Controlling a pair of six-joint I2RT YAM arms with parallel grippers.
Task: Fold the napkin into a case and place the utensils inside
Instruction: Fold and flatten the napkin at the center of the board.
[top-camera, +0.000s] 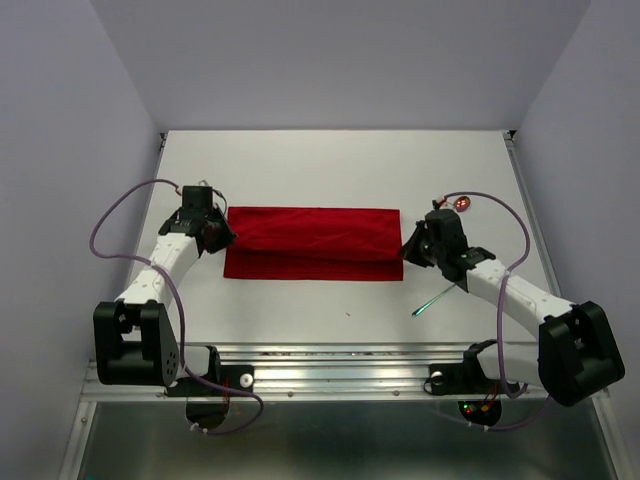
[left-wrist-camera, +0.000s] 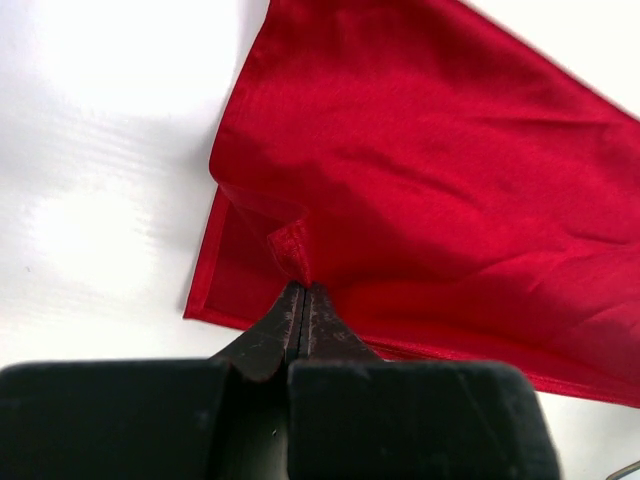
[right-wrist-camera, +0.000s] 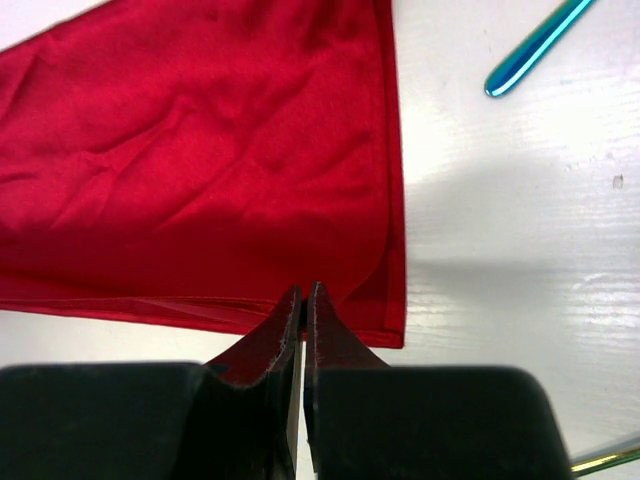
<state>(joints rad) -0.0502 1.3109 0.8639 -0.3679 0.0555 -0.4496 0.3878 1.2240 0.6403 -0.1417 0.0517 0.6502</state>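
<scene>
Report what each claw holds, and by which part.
Left claw pinches the bright red cloth napkin by its puckered left-end hem; right claw appears to pinch its right-end edge.

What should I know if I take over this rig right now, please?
Left pincer: shut, pinching the napkin at its left edge.
Right pincer: shut on the napkin's right edge.
Cloth: flat, folded into a wide strip, mid-table.
Cutlery: fork by the right pincer, spoon behind it, both outside the cloth.
Done: a first fold.
To do: finish folding, slip fork and spoon inside.
</scene>
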